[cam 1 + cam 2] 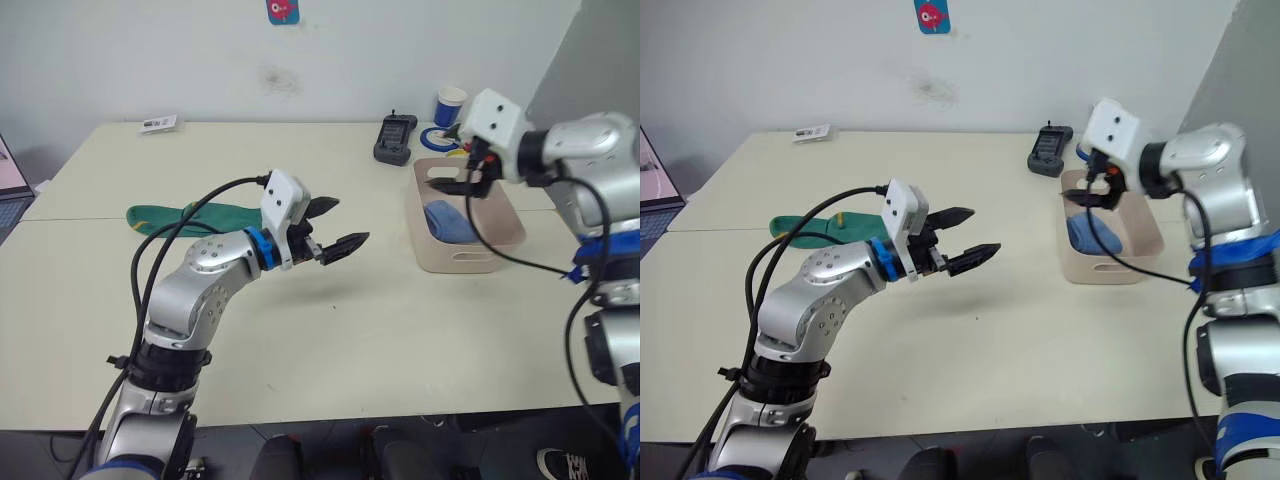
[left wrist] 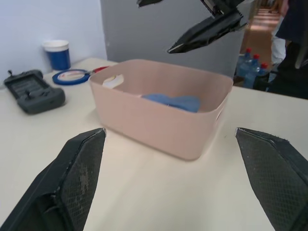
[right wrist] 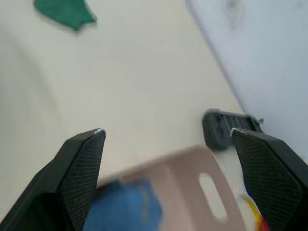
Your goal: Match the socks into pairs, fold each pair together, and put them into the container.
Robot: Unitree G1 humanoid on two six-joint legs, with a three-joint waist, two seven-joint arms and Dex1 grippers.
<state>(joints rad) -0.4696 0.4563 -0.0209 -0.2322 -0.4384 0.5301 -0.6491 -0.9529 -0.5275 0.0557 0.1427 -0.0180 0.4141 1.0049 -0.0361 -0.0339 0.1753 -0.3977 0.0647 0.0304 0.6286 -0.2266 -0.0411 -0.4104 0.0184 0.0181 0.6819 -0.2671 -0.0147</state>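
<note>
My left gripper hangs above the middle of the table, its two black fingers spread apart with nothing between them, pointing toward the container. My right gripper hovers over the container's far end, jaws likewise apart and empty; the left wrist view shows its fingers above the tub's open top.

The container, a pale pink tub with slot handles, stands toward the right edge of the table, its long side running from the near side toward the far edge. Inside it lie light blue socks, bunched against the floor of the tub; something white shows at one inner wall, though I cannot tell what it is.

Dark green socks lie flat on the left half of the table, well apart from the container, with a yellow mark visible on them.

Near the far edge, just beyond the container, sit a dark handheld device, a blue-and-white cup and a blue roll of tape. A small card lies at the far left corner.
</note>
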